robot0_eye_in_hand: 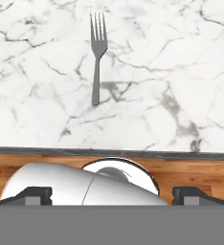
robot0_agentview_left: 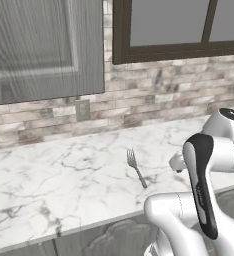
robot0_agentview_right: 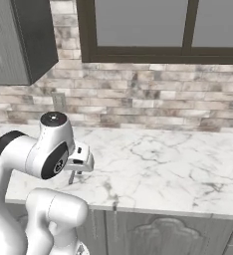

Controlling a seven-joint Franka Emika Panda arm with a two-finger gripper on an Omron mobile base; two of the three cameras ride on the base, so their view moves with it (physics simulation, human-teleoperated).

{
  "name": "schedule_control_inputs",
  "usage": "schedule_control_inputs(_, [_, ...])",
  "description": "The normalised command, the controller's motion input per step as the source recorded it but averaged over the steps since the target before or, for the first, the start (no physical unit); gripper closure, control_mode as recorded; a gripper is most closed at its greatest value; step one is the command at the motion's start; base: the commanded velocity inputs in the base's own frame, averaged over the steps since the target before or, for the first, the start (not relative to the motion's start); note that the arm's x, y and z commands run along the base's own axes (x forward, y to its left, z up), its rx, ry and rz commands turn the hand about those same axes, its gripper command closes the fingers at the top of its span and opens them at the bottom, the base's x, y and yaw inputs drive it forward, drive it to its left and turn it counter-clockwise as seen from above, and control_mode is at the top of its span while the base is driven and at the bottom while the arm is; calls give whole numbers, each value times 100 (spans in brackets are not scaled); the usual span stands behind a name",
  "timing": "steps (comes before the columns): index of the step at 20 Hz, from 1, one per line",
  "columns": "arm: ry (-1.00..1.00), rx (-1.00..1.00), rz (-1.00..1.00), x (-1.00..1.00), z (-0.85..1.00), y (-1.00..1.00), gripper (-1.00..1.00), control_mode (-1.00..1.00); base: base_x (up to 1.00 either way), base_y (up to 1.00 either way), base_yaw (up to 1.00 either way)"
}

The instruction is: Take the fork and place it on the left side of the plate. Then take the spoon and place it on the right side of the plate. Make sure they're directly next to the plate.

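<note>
A: Kitchen scene, white marble counter [robot0_agentview_left: 49, 180] under a brick backsplash [robot0_agentview_left: 154, 95], dark-framed window [robot0_agentview_left: 179, 30] above, grey cabinet [robot0_agentview_left: 39, 45] upper left. You had the fork [robot0_agentview_left: 136, 167] lying flat on the marble, well apart from anything else, tines toward the wall, handle toward the counter's front edge.

B: Gripper?

A: Your gripper [robot0_eye_in_hand: 111, 196] hung back over the counter's front edge, short of the fork. Hand view showed the two finger tips [robot0_eye_in_hand: 35, 195] far out at either side, so jaws were spread wide, nothing between them. Same view had the fork [robot0_eye_in_hand: 97, 52] straight ahead, handle end nearest the hand.

B: Plate, spoon?

A: Couldn't place either from these pictures. So no fork step done yet, I'd judge you were at the approach.

B: How would it handle?

A: My read: light, stiff metal, slick, and very thin against a hard top. You'd likely have wanted to pinch across the handle near its middle, fingers either side of the narrow shaft, coming down almost to the marble. Risk was it skating or pivoting if one finger touched first, or tilting tines-down if you took it by the far end.
</note>
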Motion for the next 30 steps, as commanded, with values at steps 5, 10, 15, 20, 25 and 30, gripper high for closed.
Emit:
schedule_control_inputs(5, [21, -3, 0, 61, -73, 47, -100, -100, 0, 0, 0])
schedule_control_inputs(10, [20, -1, 0, 85, -56, 48, -100, -100, 0, 0, 0])
schedule_control_inputs(15, [4, 0, 0, 72, -32, 8, -100, -100, 0, 0, 0])
schedule_control_inputs(20, [1, 0, 0, 71, -39, 21, -100, -100, 0, 0, 0])
schedule_control_inputs(25, [6, 0, 0, 64, -46, 24, -100, -100, 0, 0, 0])
schedule_control_inputs(30, [9, 0, 0, 50, -30, 1, -100, -100, 0, 0, 0])
